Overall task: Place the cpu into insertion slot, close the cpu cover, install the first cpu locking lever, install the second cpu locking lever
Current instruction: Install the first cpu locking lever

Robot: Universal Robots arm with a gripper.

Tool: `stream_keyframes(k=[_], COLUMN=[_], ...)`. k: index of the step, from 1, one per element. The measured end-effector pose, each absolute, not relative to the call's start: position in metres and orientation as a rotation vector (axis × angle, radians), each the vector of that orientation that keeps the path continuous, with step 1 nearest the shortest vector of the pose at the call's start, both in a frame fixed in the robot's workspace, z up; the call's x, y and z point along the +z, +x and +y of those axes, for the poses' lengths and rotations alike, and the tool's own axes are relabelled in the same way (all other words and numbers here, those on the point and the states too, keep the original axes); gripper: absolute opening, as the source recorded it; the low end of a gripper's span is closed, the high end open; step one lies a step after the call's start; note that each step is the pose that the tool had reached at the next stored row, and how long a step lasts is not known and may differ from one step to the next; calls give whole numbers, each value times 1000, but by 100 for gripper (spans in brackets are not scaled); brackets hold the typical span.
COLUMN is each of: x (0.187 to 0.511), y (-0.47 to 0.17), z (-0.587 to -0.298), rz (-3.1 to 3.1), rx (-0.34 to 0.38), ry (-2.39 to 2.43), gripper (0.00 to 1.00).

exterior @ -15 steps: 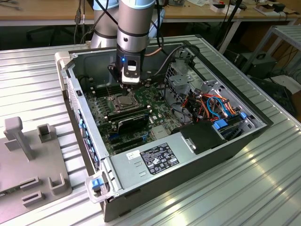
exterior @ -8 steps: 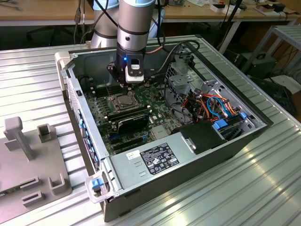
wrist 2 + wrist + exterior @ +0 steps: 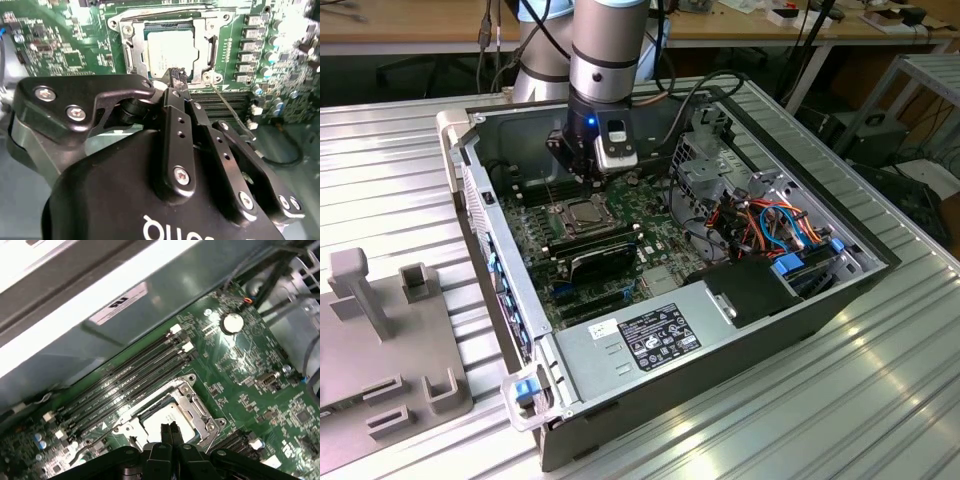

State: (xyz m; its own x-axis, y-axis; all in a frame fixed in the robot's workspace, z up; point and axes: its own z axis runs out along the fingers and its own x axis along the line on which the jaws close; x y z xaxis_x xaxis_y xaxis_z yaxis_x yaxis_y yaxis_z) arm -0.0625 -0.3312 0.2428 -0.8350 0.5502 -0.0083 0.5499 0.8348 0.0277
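Second wrist view: our gripper [image 3: 178,77], pressed together likely for pushing, hovers by the edge of the cpu cover [image 3: 134,50].

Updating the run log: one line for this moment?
cpu: seated in insertion slot | cpu cover: down over cpu | gripper: fingers shut, tips at cover's edge

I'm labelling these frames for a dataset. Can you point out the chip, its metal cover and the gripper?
chip [image 3: 169,49]: second wrist view, middle of its silver top.
cover [image 3: 165,21]: second wrist view, bar along one edge of its window.
gripper [image 3: 168,428]: first wrist view, between its shut fingertips.
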Motion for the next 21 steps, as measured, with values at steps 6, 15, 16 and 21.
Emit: stream_keyframes(k=[6, 15, 16, 21], x=[243, 243, 243, 243], y=[-63, -63, -63, -63], z=[-331, -331, -331, -331], rz=[3005, 3005, 3007, 3058], rx=[38, 38, 38, 40], ry=[862, 862, 855, 653], gripper=[11, 11, 11, 11])
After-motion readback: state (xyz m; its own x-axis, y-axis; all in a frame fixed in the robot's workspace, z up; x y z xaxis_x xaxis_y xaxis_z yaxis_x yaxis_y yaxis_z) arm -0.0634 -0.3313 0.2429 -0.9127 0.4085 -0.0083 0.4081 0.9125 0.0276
